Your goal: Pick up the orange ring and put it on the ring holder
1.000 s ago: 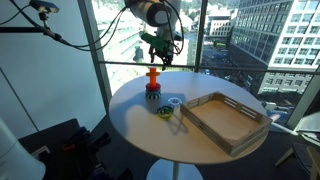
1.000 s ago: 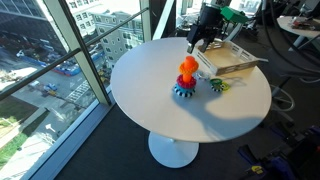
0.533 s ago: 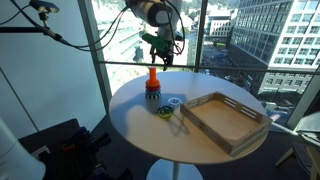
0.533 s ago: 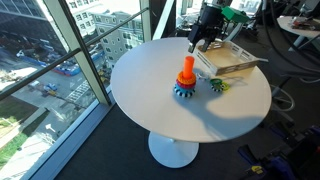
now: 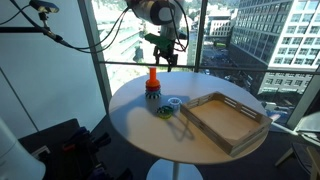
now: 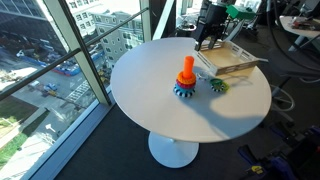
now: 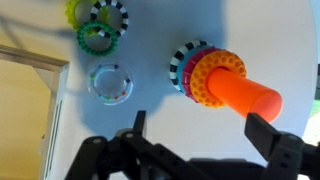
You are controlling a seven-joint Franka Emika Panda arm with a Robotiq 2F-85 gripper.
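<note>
Since the orange ring (image 7: pixel 212 78) sits on the ring holder (image 7: pixel 258 100), the gripper (image 7: pixel 200 122), spread wide and empty, should lift straight up without brushing it.

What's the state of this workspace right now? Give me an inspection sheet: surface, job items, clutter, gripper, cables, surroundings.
Surface: round white table, bare apart from toys and a tray.
Job's things: orange ring sits around the holder, low on the peg, atop a pink ring.
Clutter: wooden tray, looks empty; pale ring and green ring loose on the table beside it.
Gripper: gripper open, empty, hanging above the table near the holder.
Cables: black cable by the window, off the table.
Surroundings: tall windows, city buildings outside.
</note>
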